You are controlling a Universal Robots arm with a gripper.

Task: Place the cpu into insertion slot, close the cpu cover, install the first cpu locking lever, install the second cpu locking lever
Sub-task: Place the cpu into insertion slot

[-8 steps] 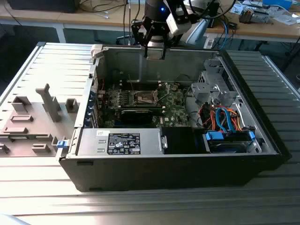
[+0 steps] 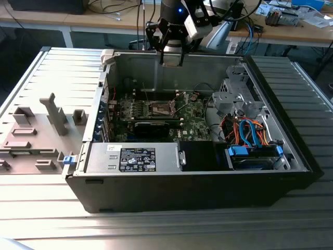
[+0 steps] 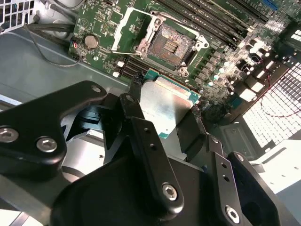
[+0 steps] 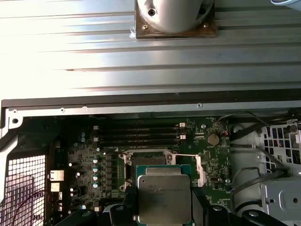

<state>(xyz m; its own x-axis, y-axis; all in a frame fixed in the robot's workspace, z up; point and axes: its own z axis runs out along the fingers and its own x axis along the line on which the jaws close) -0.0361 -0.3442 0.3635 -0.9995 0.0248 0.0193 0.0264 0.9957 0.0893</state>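
Note:
My gripper point(image 2: 172, 62) hangs above the back wall of the open computer case, shut on the cpu point(image 2: 173, 56). In both wrist views the cpu point(image 3: 165, 100) point(image 4: 164, 197) is a silver-topped square chip with a green edge, clamped between two black fingers point(image 3: 137, 92). It is held in the air, apart from the board. The insertion slot point(image 3: 171, 44) point(image 4: 146, 160) point(image 2: 161, 108) lies bare, a dark square edged in metal on the green motherboard. The cpu cover point(image 3: 124, 26) is swung open beside the slot.
A silver power supply with a black label point(image 2: 138, 159) sits at the case front. A drive cage with blue and orange cables point(image 2: 250, 135) fills the exterior view's right. Memory slots point(image 4: 141, 134) and a coin battery point(image 4: 213, 139) flank the socket. A grey fixture point(image 2: 52, 114) stands outside the case.

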